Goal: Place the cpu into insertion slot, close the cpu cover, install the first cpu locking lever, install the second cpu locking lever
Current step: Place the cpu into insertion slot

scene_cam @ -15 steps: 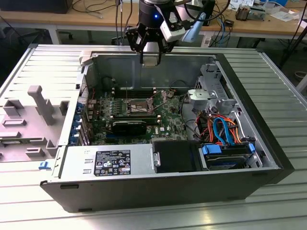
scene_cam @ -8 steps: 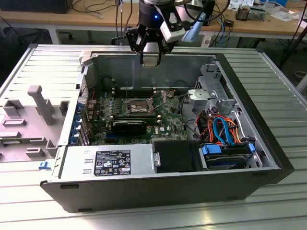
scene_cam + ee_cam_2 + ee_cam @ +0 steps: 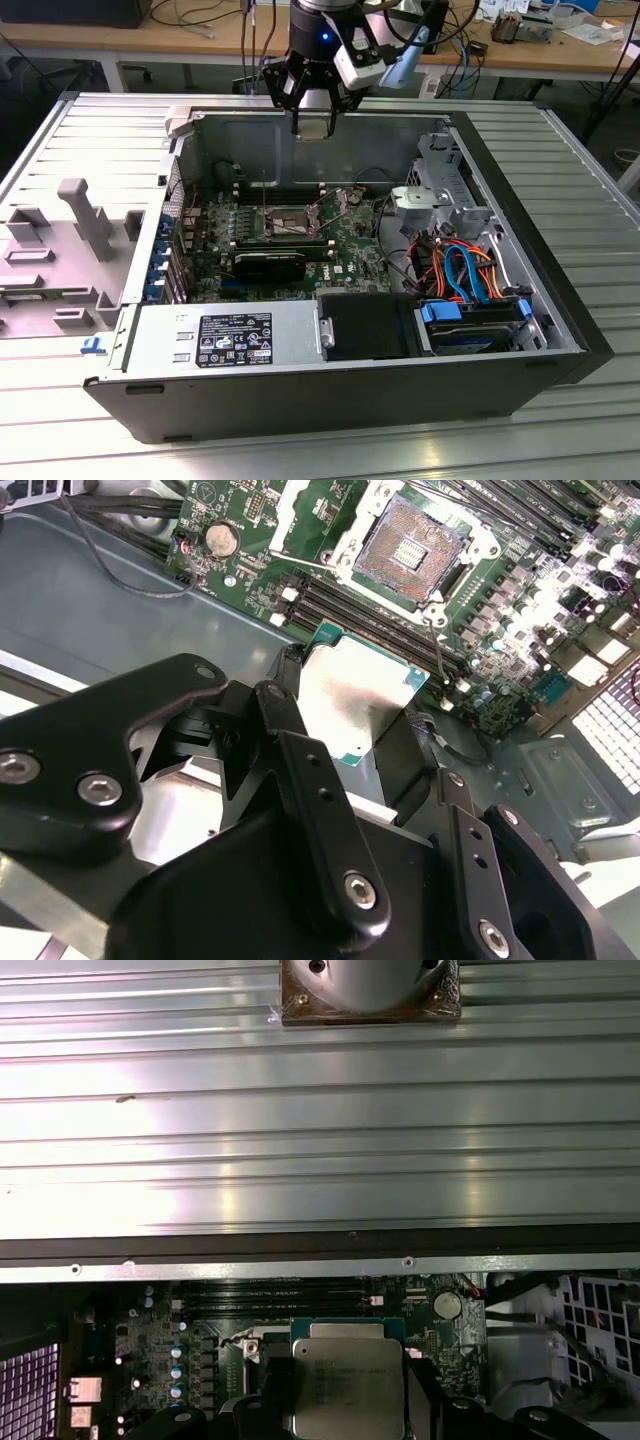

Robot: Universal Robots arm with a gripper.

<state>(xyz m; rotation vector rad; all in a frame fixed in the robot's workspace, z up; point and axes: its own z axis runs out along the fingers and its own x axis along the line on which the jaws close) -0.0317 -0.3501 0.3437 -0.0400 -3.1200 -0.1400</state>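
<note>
One flat square cpu (image 3: 360, 690), dull silver with green edges, sits pinched in the part-open claw (image 3: 313, 123).

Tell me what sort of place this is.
Probably a robotics lab or workshop: an open computer case lies on a ribbed metal table, cable-strewn wooden benches stand behind, and the end effector holds the cpu.

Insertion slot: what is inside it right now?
Only its bare contact grid: the insertion slot lies open and empty in the second wrist view. The cpu is clamped in the gripper above the board, apart from it. Nothing covers the slot.
</note>
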